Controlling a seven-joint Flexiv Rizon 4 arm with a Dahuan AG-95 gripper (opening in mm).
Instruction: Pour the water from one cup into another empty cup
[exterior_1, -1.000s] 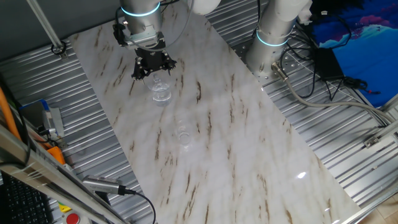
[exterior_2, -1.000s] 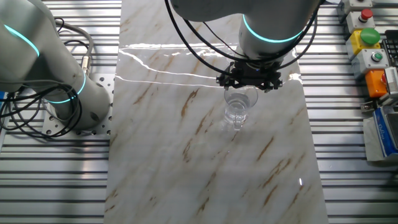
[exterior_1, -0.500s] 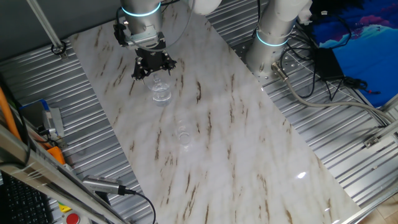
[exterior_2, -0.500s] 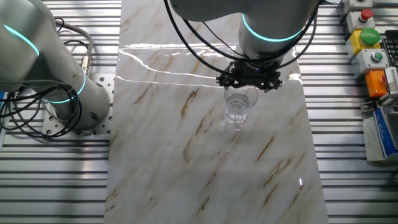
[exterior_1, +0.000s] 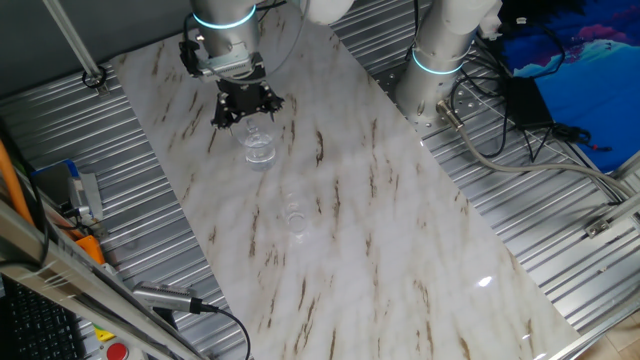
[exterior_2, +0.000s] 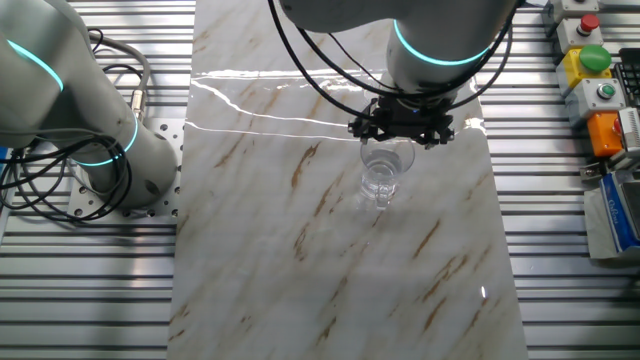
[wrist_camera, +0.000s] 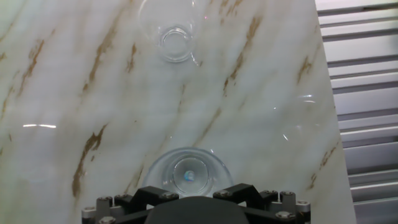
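Note:
The larger clear tumbler (exterior_1: 259, 148) stands upright on the marble table (exterior_1: 400, 230), with faint glints of water at its bottom (wrist_camera: 187, 173). In the hand view it sits at the lower edge, just ahead of the black gripper body. My gripper (exterior_1: 246, 110) hovers just above and behind the tumbler's rim (exterior_2: 386, 157). Its black linkage is spread wide, so the gripper is open and holds nothing. The smaller, narrower clear cup (exterior_1: 294, 215) stands upright and apart, farther along the table (wrist_camera: 176, 43). Its inside looks empty.
A second robot arm's base (exterior_1: 440, 60) stands at the table's far side, with cables beside it. Ribbed metal surfaces (exterior_2: 570, 260) flank the marble slab. A button box (exterior_2: 590, 60) lies on the right in the other fixed view.

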